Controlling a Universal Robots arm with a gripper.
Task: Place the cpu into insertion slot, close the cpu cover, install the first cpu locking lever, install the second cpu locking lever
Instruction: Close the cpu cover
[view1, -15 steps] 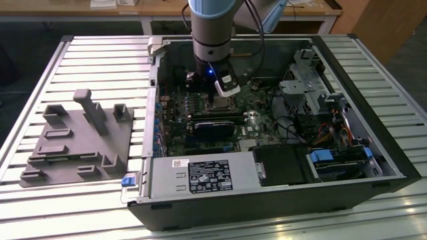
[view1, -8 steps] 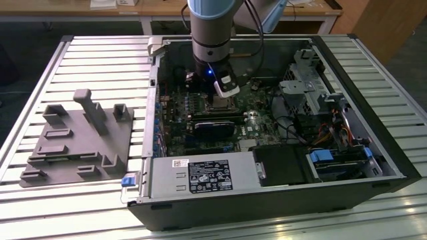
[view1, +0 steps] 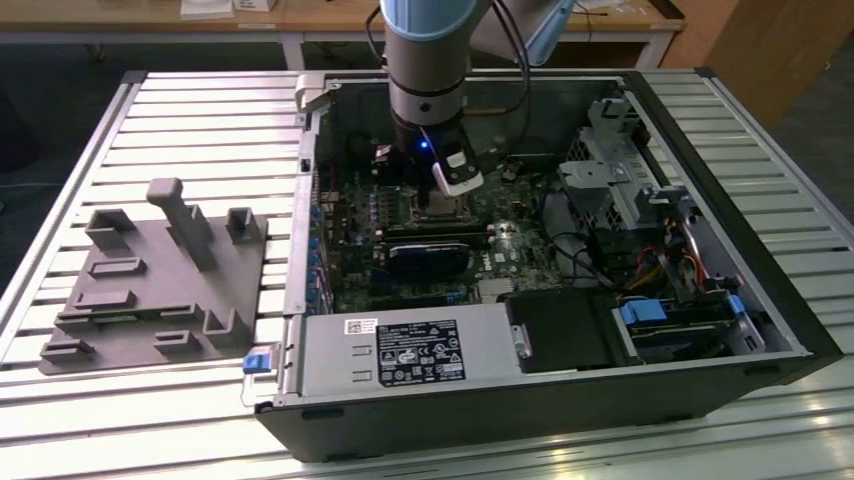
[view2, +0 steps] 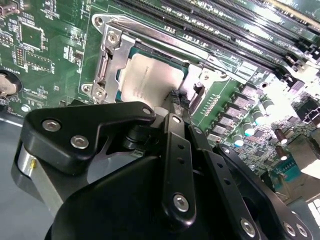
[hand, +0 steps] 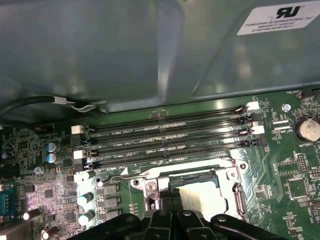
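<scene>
Silvery-grey cpu (view2: 150, 80), flat, seated in black-rimmed insertion slot (view2: 160, 54)

cpu (view2: 150, 82): pale silvery, flat in insertion slot (view2: 150, 51) | cpu cover (view2: 106, 60): silvery frame, lying around it

A table (view1: 200, 120) of pale metal slats spreads out on all sides of the fingers (view2: 176, 130). Strong light glares off the slats farthest in front of them, nearest the exterior camera. Well beyond the fingers stands a wooden bench (view1: 120, 22) on white legs (view1: 290, 45), with white sheets (view1: 211, 8) on top. Dark floor (view1: 54, 90) lies beneath it. Far off towards the exterior view's right rises a brown wooden cabinet (view1: 781, 55).
</scene>
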